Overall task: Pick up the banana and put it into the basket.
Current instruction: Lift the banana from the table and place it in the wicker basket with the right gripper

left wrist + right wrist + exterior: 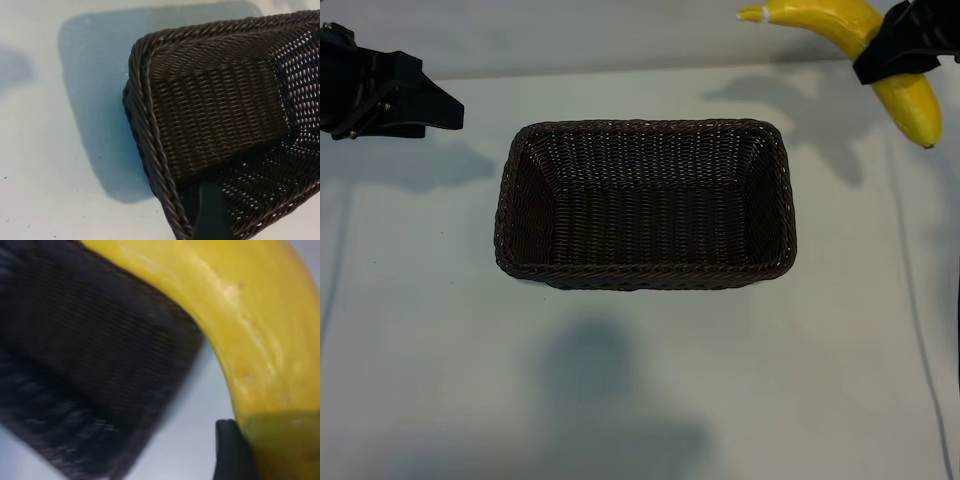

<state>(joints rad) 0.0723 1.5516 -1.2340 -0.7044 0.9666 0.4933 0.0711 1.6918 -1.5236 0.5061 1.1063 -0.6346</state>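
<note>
The bright yellow banana [820,22] hangs in the air beyond the basket's far right corner, pale stem tip pointing left. My right gripper [895,50] is shut on its middle. In the right wrist view the banana [250,315] fills the upper right of the frame, one dark finger [232,452] pressed against it, with the basket [90,355] below. The dark brown woven basket [645,275] sits at the table's centre with nothing in it. My left gripper [425,105] stays off to the far left, open and holding nothing. Its finger [214,215] shows over a corner of the basket [220,100].
The white table top [640,400] lies bare around the basket. A thin cable [915,300] runs down the right side.
</note>
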